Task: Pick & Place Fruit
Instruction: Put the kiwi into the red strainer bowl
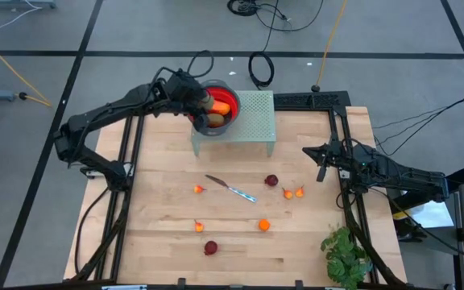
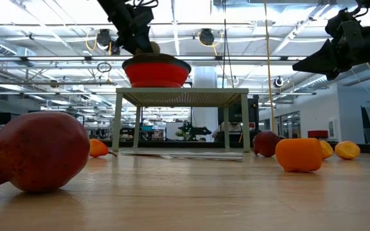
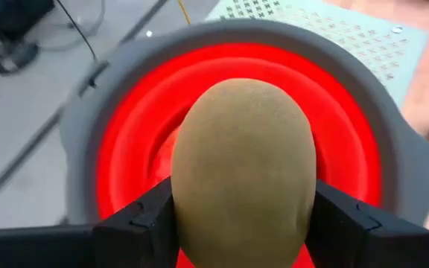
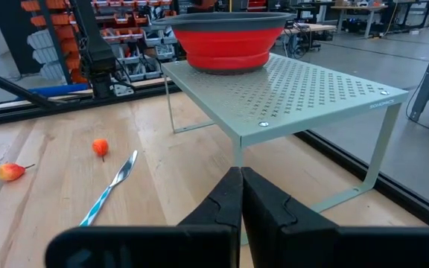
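An olive-brown oval fruit (image 3: pixel 243 171) hangs over the red bowl (image 3: pixel 125 141), with my left gripper (image 3: pixel 244 223) shut on it. The grey-rimmed bowl (image 1: pixel 230 103) stands on the pale green perforated shelf (image 1: pixel 256 121) at the table's far side. In the low view the fruit (image 2: pixel 153 47) shows just above the bowl (image 2: pixel 156 72). Two dark red round fruits (image 1: pixel 271 180) (image 1: pixel 210 248) and several tiny orange ones (image 1: pixel 263 225) lie on the wooden table. My right gripper (image 1: pixel 321 165) waits shut at the table's right, above the wood (image 4: pixel 240 197). My left gripper pinches the oval fruit by its two long sides (image 3: pixel 188 216) between its two fingers (image 3: pixel 147 219). The fingers slant down from the table's left and lie along the fruit, whose rounded end points ahead. The fruit hangs clear above the bowl's hollow.
A thin silver knife (image 1: pixel 232 189) lies mid-table among the fruit. A green leafy plant (image 1: pixel 345 254) sits at the near right corner. In the low view a dark red fruit (image 2: pixel 37 151) lies close to the camera. Black frame rails (image 1: pixel 127 161) run along both table sides.
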`<state>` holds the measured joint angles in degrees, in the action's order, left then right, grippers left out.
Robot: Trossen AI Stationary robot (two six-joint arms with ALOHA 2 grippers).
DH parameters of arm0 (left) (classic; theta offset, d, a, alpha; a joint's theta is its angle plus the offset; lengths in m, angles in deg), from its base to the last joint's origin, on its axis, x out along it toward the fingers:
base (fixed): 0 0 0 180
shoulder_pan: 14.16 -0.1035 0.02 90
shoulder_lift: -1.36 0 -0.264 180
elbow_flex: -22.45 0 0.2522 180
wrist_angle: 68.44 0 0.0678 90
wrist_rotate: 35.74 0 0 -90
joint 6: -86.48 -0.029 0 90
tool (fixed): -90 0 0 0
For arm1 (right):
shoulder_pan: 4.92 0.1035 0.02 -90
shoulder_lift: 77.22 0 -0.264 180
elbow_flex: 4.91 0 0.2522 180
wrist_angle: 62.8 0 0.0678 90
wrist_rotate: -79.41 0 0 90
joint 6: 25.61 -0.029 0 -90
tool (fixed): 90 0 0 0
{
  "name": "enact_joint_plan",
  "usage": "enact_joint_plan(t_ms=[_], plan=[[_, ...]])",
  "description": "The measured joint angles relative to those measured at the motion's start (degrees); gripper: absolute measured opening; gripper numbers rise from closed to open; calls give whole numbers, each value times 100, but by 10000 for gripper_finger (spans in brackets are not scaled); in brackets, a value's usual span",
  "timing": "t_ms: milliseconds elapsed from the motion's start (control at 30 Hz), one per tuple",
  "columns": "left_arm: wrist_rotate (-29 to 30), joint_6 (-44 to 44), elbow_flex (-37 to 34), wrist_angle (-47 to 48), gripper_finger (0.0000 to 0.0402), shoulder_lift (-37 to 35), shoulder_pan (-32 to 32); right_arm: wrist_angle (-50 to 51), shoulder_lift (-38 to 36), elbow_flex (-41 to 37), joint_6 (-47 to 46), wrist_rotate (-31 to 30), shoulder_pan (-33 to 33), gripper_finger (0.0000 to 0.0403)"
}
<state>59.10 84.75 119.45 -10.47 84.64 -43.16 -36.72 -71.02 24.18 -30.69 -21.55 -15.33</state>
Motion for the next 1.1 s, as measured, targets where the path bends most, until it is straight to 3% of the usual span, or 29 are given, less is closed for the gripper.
enact_joint_plan(t_ms=[433,800,1100], plan=[[-137,686,-4,331,234,91,10,0,0,0,-15,2,0,0],[-137,701,-4,510,237,87,10,0,0,0,-20,4,0,0],[-130,696,-4,566,283,87,10,0,0,0,-20,4,0,0]])
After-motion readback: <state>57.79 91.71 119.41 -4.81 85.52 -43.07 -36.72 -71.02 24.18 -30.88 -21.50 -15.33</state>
